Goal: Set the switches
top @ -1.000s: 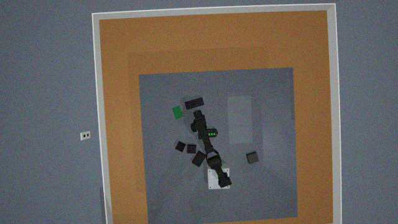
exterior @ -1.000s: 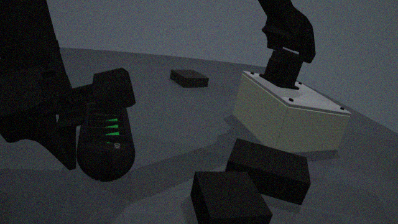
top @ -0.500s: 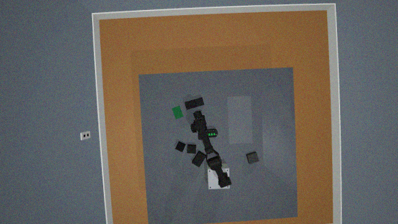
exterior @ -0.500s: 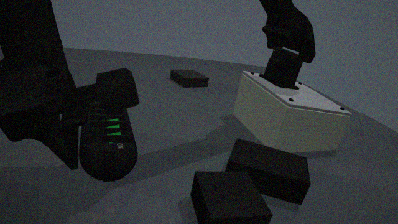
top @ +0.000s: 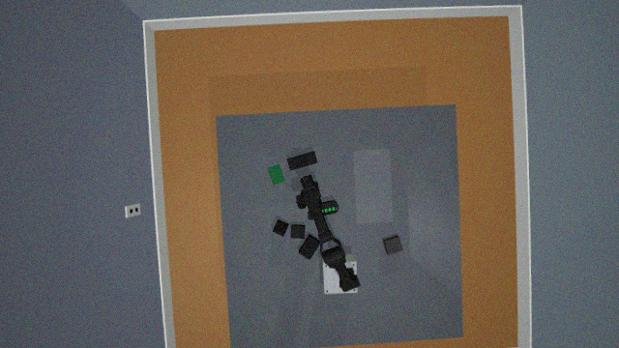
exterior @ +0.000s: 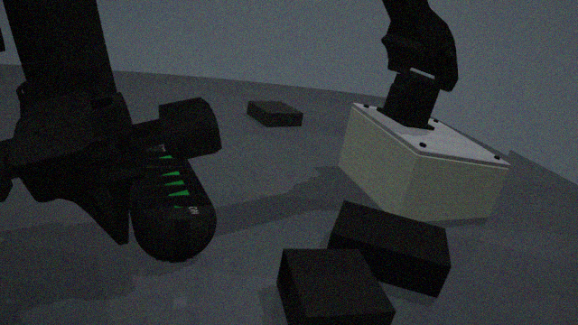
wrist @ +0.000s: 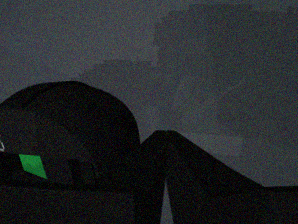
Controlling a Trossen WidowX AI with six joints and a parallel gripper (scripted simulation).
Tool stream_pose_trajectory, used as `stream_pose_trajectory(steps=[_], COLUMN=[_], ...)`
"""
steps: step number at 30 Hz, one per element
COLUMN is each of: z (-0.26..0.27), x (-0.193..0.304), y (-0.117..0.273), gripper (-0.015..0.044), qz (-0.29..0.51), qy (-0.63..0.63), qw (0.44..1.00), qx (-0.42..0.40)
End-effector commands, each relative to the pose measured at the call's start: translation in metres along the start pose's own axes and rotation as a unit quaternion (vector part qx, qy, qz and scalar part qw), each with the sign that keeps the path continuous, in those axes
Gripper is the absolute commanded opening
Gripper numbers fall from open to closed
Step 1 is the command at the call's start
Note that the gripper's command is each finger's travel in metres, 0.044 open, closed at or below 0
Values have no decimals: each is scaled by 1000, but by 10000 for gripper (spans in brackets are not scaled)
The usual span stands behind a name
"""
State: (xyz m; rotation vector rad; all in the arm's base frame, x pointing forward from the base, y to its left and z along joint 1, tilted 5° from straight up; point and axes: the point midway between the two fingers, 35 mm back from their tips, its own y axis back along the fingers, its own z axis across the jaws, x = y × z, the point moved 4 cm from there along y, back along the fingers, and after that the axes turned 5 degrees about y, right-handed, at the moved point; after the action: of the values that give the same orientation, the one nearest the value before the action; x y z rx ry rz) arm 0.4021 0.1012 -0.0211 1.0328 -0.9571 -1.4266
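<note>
The dark controller unit (top: 334, 204) (exterior: 173, 236) (wrist: 100, 112) sits upright on the bench, its rounded end towards the exterior camera. Several green switch ends show on its top in the exterior view, the one nearest the ON mark only as a thin sliver. The arm hides part of the switch row, but the label underneath is in sight. My gripper (exterior: 124, 241) (wrist: 164, 140) is shut and empty, fingertips pointing down. It is low beside the unit's long side in the exterior view; in the wrist view the unit is left of the fingertips. Contact cannot be told.
Black blocks (top: 309, 246) (exterior: 393, 248) stand between the unit and the pale arm pedestal (exterior: 375, 167). A long black box (top: 302, 160) and a green plate (top: 276, 174) lie beyond the gripper. A brown-grey block (top: 393, 245) (exterior: 275, 114) and a pale rectangle (top: 372, 186) are farther right in the top view.
</note>
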Motion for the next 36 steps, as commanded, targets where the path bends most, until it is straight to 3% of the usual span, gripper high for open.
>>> stream_pose_trajectory(steps=[1,36], z=[11,39], x=[1,0], y=[-9,-18], gripper=[0,0], qz=[1,1], qy=[-3,-3], qw=[1000,1000], qx=[-13,-14])
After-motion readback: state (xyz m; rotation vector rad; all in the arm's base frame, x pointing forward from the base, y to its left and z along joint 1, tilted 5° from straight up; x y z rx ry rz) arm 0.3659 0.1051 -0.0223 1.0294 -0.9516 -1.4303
